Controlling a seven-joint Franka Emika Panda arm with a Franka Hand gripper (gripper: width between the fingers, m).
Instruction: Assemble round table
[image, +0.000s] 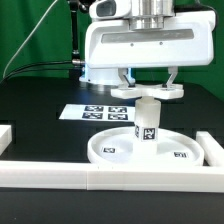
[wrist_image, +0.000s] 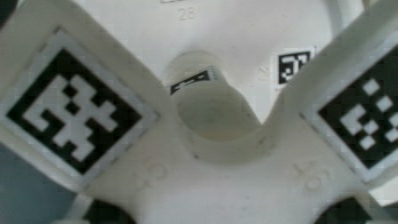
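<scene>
White plastic, the cross-shaped foot (image: 148, 94) lies flat and level in the gripper (image: 147, 88), whose fingers press against its two opposite sides, closed on it. The exterior view gives no gap between finger and foot. In the wrist view two arms of the foot (wrist_image: 80, 110) spread out with their tags uppermost.

Straight below the foot stands the short leg (image: 147, 125), its long axis upright and in line with the gripper's own axis. The wrist view shows the leg's round top (wrist_image: 217, 115) centred in the notch between the two arms. Whether foot and leg already touch, or a thin gap remains, I cannot tell. My judgement is that the coming move depends on keeping this vertical alignment.

The leg rises from the middle of the round disc (image: 108, 152), which rests on the black surface (image: 40, 100). The marker board (image: 100, 110) lies beyond it, and a white border rail (image: 60, 172) lies nearer the camera.
</scene>
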